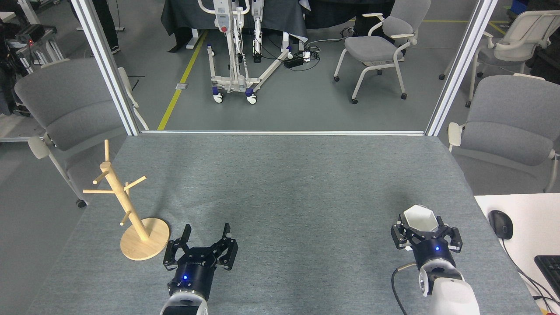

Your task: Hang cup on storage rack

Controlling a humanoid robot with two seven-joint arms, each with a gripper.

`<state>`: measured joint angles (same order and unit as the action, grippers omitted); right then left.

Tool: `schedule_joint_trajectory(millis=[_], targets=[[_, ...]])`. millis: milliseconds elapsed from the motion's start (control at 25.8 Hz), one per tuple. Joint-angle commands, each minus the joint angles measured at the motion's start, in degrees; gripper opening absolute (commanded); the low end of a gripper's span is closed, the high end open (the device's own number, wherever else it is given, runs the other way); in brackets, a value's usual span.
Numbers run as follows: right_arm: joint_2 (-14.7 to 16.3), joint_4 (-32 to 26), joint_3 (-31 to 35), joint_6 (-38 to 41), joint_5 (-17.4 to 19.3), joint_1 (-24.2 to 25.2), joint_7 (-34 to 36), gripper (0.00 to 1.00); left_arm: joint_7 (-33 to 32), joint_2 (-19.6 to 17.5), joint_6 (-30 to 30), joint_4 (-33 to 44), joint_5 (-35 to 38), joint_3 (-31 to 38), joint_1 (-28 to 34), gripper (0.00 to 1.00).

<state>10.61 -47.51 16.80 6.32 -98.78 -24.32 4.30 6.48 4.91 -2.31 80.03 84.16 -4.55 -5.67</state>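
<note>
The white faceted cup [418,217] sits at the table's right front, its hexagonal rim facing up and a little tilted. My right gripper [423,228] reaches for it from the near side, black fingers [397,232] open at both of its flanks. The cup's handle is hidden. The wooden storage rack [124,199] stands at the left front on its round disc base [153,247], with nothing hanging on its thin pegs. My left gripper [207,229] hovers just right of that base, open and holding nothing.
Grey felt covers the table [280,188]. A white desk with a black mouse [501,224] and a keyboard corner [550,267] adjoins the right edge. Grey chairs stand beyond the left [65,109] and right [512,122] edges.
</note>
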Motion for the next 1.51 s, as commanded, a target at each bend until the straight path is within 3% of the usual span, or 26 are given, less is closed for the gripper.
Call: schedule_joint_trajectory(millis=[0,735,852,1006,1239,1316,1432,1471], targets=[[0.0,1.5,0.0,0.0,0.0,-1.5,-0.2,1.00,-0.1,-0.1,0.0,-0.1,0.0,0.1,0.0,0.99],[0.1,4.2,-0.2,0.7,-0.2,-1.5,-0.3,0.98,0.0,0.0,0.5,0.6,-0.1,0.2,0.0,0.99],[0.1,4.2,-0.7,0.7,-1.0,-1.6,-0.3,0.96,0.0,0.0,0.5,1.3,-0.1,0.2,-0.7,0.99],[0.0,4.2,-0.7,0.6,-1.1,-1.6,-0.3,0.86,-0.1,0.0,0.3,2.0,-0.1,0.1,-1.8,0.99],[0.0,4.2,-0.7,0.2,-1.0,-1.6,-0.2,0.85,-0.1,-0.1,0.2,2.0,0.0,0.1,-1.7,0.99],[0.1,4.2,-0.7,0.3,-0.9,-1.6,-0.2,0.78,-0.1,-0.1,0.2,2.1,0.0,0.1,-1.5,0.99],[0.3,4.2,-0.6,0.8,-0.7,-1.6,-0.2,0.53,-0.1,-0.1,0.2,2.1,0.0,0.1,-1.4,0.99],[0.5,4.1,-0.5,1.6,-0.5,-1.6,-0.2,0.33,-0.1,-0.1,0.2,2.1,0.0,0.1,-1.4,0.99]])
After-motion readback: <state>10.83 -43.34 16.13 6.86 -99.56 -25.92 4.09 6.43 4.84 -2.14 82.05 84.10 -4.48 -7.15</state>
